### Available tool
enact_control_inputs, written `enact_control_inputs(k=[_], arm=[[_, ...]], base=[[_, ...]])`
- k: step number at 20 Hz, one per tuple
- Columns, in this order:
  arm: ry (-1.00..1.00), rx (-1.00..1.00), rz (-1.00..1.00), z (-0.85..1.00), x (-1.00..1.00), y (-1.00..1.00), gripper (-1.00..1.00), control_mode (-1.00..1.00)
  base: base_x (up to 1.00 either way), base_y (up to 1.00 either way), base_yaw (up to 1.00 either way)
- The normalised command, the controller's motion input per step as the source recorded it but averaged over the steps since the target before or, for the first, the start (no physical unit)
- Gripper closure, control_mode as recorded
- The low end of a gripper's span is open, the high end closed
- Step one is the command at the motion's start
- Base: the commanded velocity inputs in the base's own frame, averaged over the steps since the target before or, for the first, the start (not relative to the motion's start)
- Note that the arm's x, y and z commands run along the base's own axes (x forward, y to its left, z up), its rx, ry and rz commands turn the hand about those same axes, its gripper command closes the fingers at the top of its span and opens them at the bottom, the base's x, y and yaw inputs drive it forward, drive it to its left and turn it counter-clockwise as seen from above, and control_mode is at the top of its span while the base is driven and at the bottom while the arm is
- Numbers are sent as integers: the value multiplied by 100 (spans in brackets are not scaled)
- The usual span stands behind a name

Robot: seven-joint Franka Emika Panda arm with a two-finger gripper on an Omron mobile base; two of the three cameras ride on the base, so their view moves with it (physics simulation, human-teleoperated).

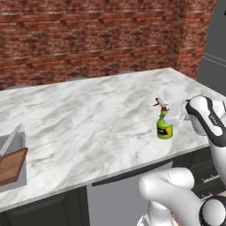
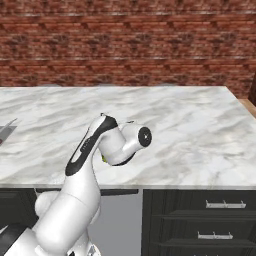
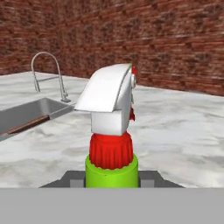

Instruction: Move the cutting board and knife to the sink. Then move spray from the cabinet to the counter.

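White marble counter (image 1: 88, 114) under a brick wall (image 1: 88, 35), sink (image 1: 13, 154) at its far left end. Near the counter's front right edge, upright green spray (image 1: 164, 125): long axis vertical, yellow label, red neck, white nozzle pointing toward the sink. Gripper (image 1: 176, 115) fingers clamped around the bottle.

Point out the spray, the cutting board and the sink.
spray (image 1: 164, 129), left base view, on its green body.
cutting board (image 1: 10, 166), left base view, on its wooden face.
sink (image 3: 30, 111), hand view, on the basin's inner wall.
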Motion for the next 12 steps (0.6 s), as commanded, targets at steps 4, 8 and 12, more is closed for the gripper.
enact_control_inputs(k=[4,8,12], arm=[[-11,0,0,-4,38,0,100,-100],[-4,0,0,-9,60,4,100,-100],[-7,1,0,-13,72,12,100,-100]], base=[[0,0,0],[0,0,0],[0,0,0]])
